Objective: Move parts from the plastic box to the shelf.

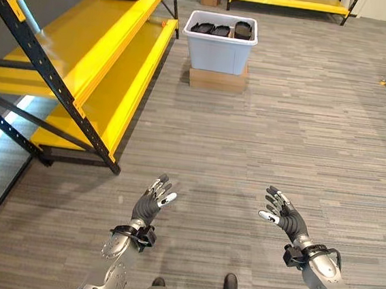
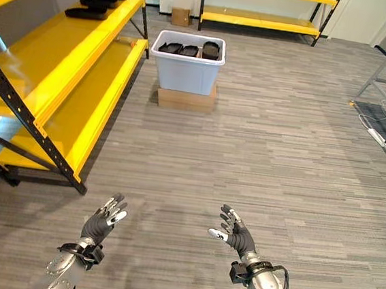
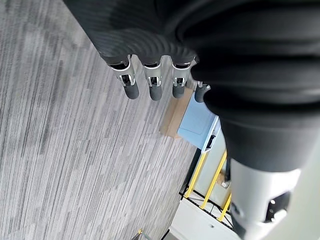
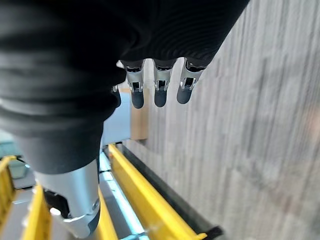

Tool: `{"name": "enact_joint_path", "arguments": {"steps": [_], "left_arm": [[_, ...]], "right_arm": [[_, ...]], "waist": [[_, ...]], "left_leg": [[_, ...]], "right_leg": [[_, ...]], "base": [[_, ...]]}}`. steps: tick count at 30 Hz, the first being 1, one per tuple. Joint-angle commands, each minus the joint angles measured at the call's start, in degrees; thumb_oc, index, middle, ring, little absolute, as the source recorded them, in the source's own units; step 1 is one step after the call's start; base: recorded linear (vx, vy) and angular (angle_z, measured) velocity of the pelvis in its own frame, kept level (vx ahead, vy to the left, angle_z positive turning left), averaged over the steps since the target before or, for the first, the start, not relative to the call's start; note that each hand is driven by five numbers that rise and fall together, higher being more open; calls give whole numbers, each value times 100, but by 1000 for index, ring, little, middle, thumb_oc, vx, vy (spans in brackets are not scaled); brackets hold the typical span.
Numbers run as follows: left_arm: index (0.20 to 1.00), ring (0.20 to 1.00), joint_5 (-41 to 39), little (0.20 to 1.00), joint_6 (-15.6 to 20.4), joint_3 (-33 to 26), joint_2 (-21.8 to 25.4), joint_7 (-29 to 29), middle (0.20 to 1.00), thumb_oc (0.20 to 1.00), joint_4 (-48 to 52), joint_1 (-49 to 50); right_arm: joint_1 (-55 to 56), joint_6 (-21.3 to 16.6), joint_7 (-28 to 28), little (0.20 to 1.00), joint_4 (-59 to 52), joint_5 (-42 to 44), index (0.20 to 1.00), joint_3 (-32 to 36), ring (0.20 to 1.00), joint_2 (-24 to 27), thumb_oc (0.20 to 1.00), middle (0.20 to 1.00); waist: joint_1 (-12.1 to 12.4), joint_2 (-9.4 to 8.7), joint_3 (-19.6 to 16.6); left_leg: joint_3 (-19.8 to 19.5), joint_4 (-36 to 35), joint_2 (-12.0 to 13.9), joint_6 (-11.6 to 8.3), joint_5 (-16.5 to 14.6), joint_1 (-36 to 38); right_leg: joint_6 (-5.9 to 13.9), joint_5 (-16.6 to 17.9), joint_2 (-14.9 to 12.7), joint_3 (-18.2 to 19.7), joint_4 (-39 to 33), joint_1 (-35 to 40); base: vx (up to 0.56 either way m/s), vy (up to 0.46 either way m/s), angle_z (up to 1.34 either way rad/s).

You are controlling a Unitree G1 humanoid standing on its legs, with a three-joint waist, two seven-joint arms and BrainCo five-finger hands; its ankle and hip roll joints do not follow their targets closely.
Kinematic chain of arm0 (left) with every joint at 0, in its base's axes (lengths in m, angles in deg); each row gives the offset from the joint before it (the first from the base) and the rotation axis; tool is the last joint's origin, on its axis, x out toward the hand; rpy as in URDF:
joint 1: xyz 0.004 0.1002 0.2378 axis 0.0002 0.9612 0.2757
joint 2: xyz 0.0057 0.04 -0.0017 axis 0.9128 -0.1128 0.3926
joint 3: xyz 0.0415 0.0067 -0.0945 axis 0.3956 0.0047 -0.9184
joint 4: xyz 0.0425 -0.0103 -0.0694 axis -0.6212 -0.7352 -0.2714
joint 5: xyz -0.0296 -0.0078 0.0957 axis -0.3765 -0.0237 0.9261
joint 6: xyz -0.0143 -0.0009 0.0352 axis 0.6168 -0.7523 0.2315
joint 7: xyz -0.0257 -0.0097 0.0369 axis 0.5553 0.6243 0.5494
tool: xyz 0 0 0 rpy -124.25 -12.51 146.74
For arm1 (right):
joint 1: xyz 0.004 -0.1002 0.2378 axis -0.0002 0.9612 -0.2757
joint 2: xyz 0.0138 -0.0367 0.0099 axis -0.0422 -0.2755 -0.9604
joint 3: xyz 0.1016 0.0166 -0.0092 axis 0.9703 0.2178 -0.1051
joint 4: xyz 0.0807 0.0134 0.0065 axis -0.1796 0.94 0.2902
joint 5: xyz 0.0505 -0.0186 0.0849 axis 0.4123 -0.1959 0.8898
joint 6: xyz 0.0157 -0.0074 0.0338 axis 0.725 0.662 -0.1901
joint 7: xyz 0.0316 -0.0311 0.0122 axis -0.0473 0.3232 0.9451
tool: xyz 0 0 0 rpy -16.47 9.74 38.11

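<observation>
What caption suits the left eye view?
Both open hands held out empty, box of parts ahead beside the shelf.

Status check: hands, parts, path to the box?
Left hand and right hand open, empty. Black parts in plastic box ahead; some on yellow shelf.

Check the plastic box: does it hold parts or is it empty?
It holds parts. The plastic box on a cardboard base shows dark parts at its open top; both hands are open and empty.

The plastic box looks smooth and matt; under it, plain cardboard; the shelf beside it is glossy painted metal.
</observation>
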Motion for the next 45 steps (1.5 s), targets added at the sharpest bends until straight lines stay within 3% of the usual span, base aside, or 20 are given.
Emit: {"name": "enact_joint_path", "arguments": {"steps": [1, 3, 5, 6, 11, 13, 15, 17, 18, 21, 22, 23, 24, 26, 28, 31, 34, 38, 41, 45], "left_arm": [[1000, 1000, -143, 1000, 192, 163, -150, 20, 1000, 1000, 23, 3], [1000, 1000, -120, 1000, 197, 194, -140, 13, 1000, 1000, -19, -47], [1000, 1000, -87, 1000, 232, 251, -203, -1, 1000, 1000, -123, -75], [1000, 1000, -29, 1000, 299, 227, -234, -58, 1000, 1000, -174, -107], [1000, 1000, -104, 1000, 374, 169, -264, -147, 1000, 1000, -181, -169], [1000, 1000, -78, 1000, 406, 134, -204, -214, 1000, 1000, -128, -209], [1000, 1000, -54, 1000, 439, 97, -115, -291, 1000, 1000, -47, -265], [1000, 1000, -35, 1000, 433, 92, -94, -304, 1000, 1000, -48, -280], [1000, 1000, 28, 1000, 434, 59, -22, -371, 1000, 1000, -9, -306], [1000, 1000, 38, 1000, 437, 52, -2, -396, 1000, 1000, 32, -334], [1000, 1000, 103, 1000, 431, 57, -9, -432, 1000, 1000, -39, -422], [1000, 1000, 109, 1000, 431, 64, -25, -444, 1000, 1000, -53, -446], [1000, 1000, 118, 1000, 432, 78, -47, -447, 1000, 1000, -78, -498], [1000, 1000, 92, 1000, 446, 100, -95, -459, 1000, 1000, -103, -546], [1000, 1000, 80, 1000, 459, 103, -203, -401, 1000, 1000, -189, -541], [1000, 1000, 129, 1000, 454, 49, -239, -367, 1000, 1000, -209, -499], [1000, 1000, 164, 1000, 440, 1, -276, -367, 1000, 1000, -183, -434], [1000, 1000, 138, 1000, 441, 86, -414, -388, 1000, 1000, -211, -494], [1000, 1000, 49, 1000, 430, 136, -378, -373, 1000, 1000, -123, -431], [1000, 1000, -109, 1000, 433, 138, -369, -367, 1000, 1000, -21, -408]], "right_arm": [[-139, -439, -94, 1000, -316, 63, 1000, 123, 1000, 309, 1000, 1000], [-212, -475, -147, 1000, -306, 52, 1000, 136, 1000, 340, 1000, 1000], [-217, -505, -176, 1000, -221, -4, 1000, 128, 1000, 349, 1000, 1000], [-241, -553, -314, 1000, -131, -60, 1000, 156, 1000, 306, 1000, 1000], [-425, -528, -253, 1000, -20, -39, 1000, 4, 1000, 117, 1000, 1000], [-550, -497, -259, 1000, 18, -13, 1000, -41, 1000, 32, 1000, 1000], [-672, -439, -255, 1000, 27, -55, 1000, -103, 1000, -68, 1000, 1000], [-703, -426, -259, 1000, 60, -67, 1000, -94, 1000, -91, 1000, 1000], [-730, -380, -273, 1000, 59, -74, 1000, -102, 1000, -163, 1000, 1000], [-740, -379, -274, 1000, 73, -72, 1000, -120, 1000, -173, 1000, 1000], [-763, -352, -248, 1000, 84, -72, 1000, -181, 1000, -242, 1000, 1000], [-762, -347, -252, 1000, 73, -59, 1000, -194, 1000, -243, 1000, 1000], [-777, -354, -246, 1000, 43, -37, 1000, -190, 1000, -235, 1000, 1000], [-800, -362, -264, 1000, 13, -15, 1000, -197, 1000, -228, 1000, 1000], [-835, -362, -282, 1000, 83, -6, 1000, -197, 1000, -229, 1000, 1000], [-839, -341, -299, 1000, 36, -81, 1000, -174, 1000, -206, 1000, 1000], [-854, -305, -294, 1000, -18, -153, 1000, -180, 1000, -205, 1000, 1000], [-733, -313, -293, 1000, -46, -105, 1000, -105, 1000, -216, 1000, 1000], [-642, -330, -205, 1000, -110, -48, 1000, -78, 1000, -82, 1000, 1000], [-613, -395, -241, 1000, -94, 2, 1000, -55, 1000, 54, 1000, 1000]], "waist": [[2, 129, -232], [102, 164, -253], [176, 215, -260], [301, 243, -282], [378, 193, -551], [471, 29, -647], [476, -147, -767], [486, -172, -789], [440, -98, -766], [393, 6, -711], [169, 246, -510], [101, 284, -464], [2, 355, -378], [-93, 380, -325], [-288, 303, -232], [-387, 237, -222], [-418, 206, -264], [-549, 221, -510], [-670, 437, -644], [-499, 357, -479]], "left_leg": [[-215, -19, -467, 445, 1166, -621], [-44, -909, -568, 421, 1052, -891], [126, -1879, -369, 351, 1448, -874], [-107, -2520, -541, 350, 1554, -1043], [-62, -2416, -636, 446, 1604, -945], [-3, -2078, -802, 617, 1313, -1039], [173, -1582, -1155, 879, 777, -1007], [204, -1526, -1240, 960, 645, -961], [218, -1538, -1408, 1141, 436, -638], [178, -1591, -1422, 1203, 407, -468], [-26, -1864, -1482, 1358, 241, 174], [-72, -1902, -1494, 1374, 211, 331], [-119, -1981, -1481, 1367, 148, 570], [-185, -2080, -1517, 1331, 4, 879], [-390, -2295, -1641, 1254, -244, 1455], [-483, -2446, -1628, 1134, -452, 1865], [-532, -2554, -1572, 1066, -600, 2217], [-626, -2406, -1318, 891, -819, 2520], [-739, -1768, -844, 600, -383, 2588], [-546, 576, -876, 290, 850, 1585]], "right_leg": [[713, 388, -436, 528, -588, 901], [803, 337, -395, 573, -770, 1031], [860, 278, -331, 609, -865, 1183], [912, 169, -294, 748, -954, 1349], [1067, -179, -517, 916, -966, 1753], [1265, 67, -808, 989, -668, 1693], [1496, 1144, -1061, 1160, 88, 1419], [1577, 1487, -1091, 1213, 364, 1351], [1638, 2264, -1118, 1267, 1254, 1035], [1616, 2449, -1046, 1282, 1667, 800], [1443, 2013, -616, 1331, 2442, 17], [1410, 1847, -510, 1280, 2468, -237], [1278, 1339, -479, 1045, 2316, -595], [1192, 1098, -620, 726, 1615, -840], [1299, 1359, -639, 636, 16, -1008], [1511, 1951, -801, 436, -1185, -1057], [1616, 2237, -835, 267, -1430, -1113], [1498, 2309, -808, 173, -1322, -869], [1159, 1616, -415, 104, -550, -928], [861, 1340, -228, 166, -735, -357]], "base": [[177, -148, 3], [271, 30, 25], [338, 84, -2], [278, 56, -18], [382, 159, -61], [377, 215, -80], [502, 300, -15], [317, 227, 4], [211, 183, 11], [272, 221, 15], [443, 257, 15], [587, 305, -2], [343, 112, 20], [418, 30, 33], [527, -74, 40], [366, -81, 46], [334, -76, 37], [338, -122, 46], [591, -255, 20], [255, -166, -3]]}}
